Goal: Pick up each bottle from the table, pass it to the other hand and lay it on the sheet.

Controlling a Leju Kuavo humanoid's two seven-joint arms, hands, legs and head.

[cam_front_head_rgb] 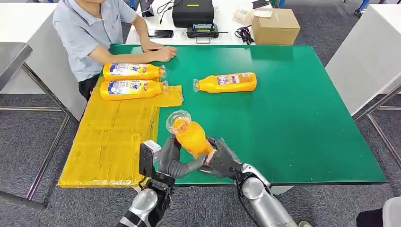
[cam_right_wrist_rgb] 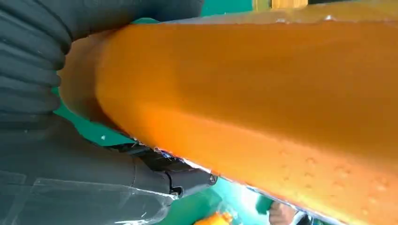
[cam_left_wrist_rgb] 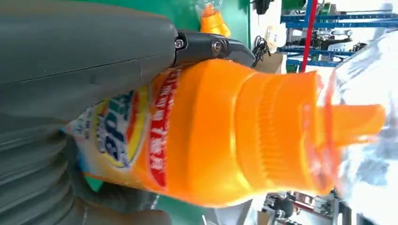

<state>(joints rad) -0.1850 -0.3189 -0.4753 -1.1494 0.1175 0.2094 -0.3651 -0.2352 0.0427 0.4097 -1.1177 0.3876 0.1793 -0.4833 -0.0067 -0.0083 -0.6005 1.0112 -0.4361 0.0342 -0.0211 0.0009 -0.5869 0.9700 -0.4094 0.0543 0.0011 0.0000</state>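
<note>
Both hands grip one bottle (cam_front_head_rgb: 191, 136): left hand (cam_front_head_rgb: 172, 158) near the neck, right hand (cam_front_head_rgb: 222, 161) at its base. Smooth, probably slippery plastic; hold the waist firmly.

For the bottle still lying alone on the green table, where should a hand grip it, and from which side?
Grip the lone bottle around its labelled middle, coming from above. It lies flat on the green table, cap toward the sheet, broadside to the robot.

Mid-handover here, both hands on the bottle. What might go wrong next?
1. The left hand grips the held bottle nearer the neck and the right hand low on its body; an early release could let it tip.
2. The two bottles on the yellow sheet lie at its far end, so a careless placement may knock them.
</note>
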